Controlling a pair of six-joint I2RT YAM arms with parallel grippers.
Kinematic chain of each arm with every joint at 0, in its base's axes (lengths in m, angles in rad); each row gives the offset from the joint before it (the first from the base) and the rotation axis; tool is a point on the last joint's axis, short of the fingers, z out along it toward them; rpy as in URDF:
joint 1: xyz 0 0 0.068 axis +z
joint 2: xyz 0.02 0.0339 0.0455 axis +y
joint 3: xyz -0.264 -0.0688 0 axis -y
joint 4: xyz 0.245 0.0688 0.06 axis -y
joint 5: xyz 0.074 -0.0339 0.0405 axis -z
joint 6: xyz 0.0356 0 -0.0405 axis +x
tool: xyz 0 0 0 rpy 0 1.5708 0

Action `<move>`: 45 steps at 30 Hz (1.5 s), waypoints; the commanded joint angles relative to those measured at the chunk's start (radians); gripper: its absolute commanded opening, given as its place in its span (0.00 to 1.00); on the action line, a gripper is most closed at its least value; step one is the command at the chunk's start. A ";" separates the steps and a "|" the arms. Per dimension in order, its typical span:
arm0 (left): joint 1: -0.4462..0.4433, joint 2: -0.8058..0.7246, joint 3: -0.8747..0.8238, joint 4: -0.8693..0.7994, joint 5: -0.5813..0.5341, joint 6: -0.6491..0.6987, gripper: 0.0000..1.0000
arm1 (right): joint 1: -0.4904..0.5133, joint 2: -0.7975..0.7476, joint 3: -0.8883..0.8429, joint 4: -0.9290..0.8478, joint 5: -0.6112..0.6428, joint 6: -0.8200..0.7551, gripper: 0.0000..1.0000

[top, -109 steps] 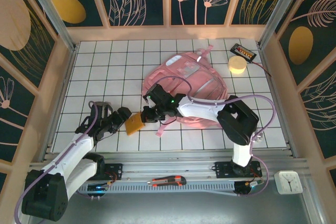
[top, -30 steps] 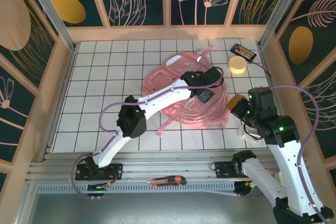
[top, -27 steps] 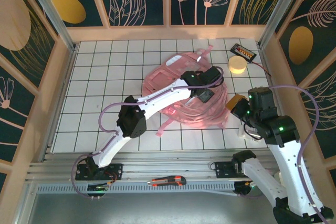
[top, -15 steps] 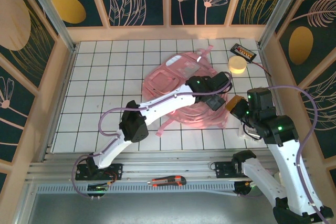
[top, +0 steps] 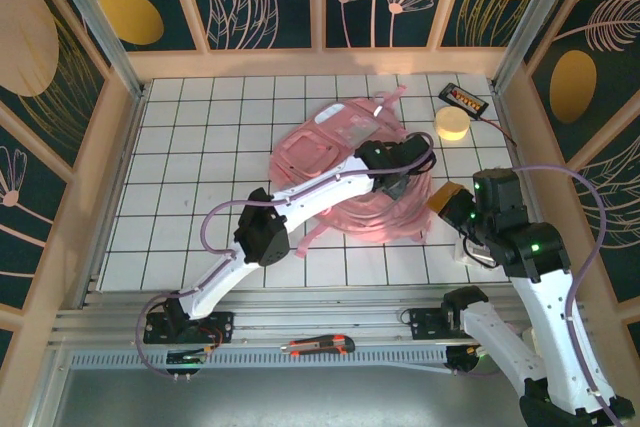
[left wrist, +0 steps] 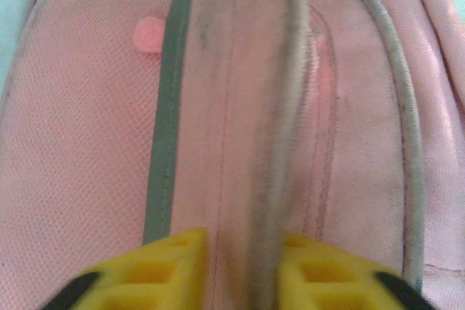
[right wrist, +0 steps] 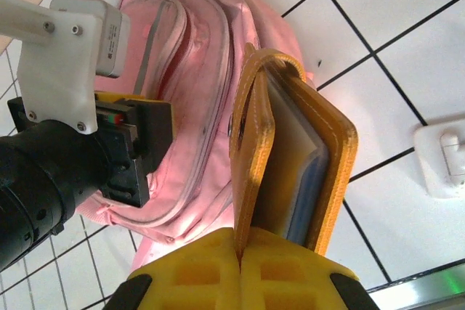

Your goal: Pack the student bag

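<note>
Pink bag point(top: 318, 147) lies mid-frame, left gripper point(left wrist: 243, 270) pinching its zip seam; right gripper point(right wrist: 238, 255) clamps a yellow wallet point(right wrist: 290, 157) at right. Lift the seam high before sliding it in

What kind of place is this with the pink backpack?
Probably a robot practice booth: two robot arms bolted to a metal rail, a white table marked in squares, and leafy painted walls around it.

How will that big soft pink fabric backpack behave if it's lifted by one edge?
Probably floppy: the big soft pink fabric backpack lies flat and creased, so it would likely sag when lifted. Its woven cloth ridges up in the left pincer, so if pushed it may bunch rather than slide.
</note>
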 commanded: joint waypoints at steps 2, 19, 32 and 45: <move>0.036 -0.056 0.046 -0.052 -0.016 -0.006 0.00 | -0.007 0.001 0.002 0.100 -0.070 0.031 0.00; 0.087 -0.173 0.169 -0.120 0.122 -0.051 0.00 | -0.015 0.117 -0.115 0.448 -0.283 0.067 0.00; 0.104 -0.119 0.357 -0.186 0.210 -0.085 0.00 | -0.031 0.312 -0.196 0.773 -0.609 0.023 0.00; 0.106 -0.027 0.513 -0.268 0.235 -0.088 0.00 | -0.107 0.629 -0.048 0.776 -0.601 -0.178 0.21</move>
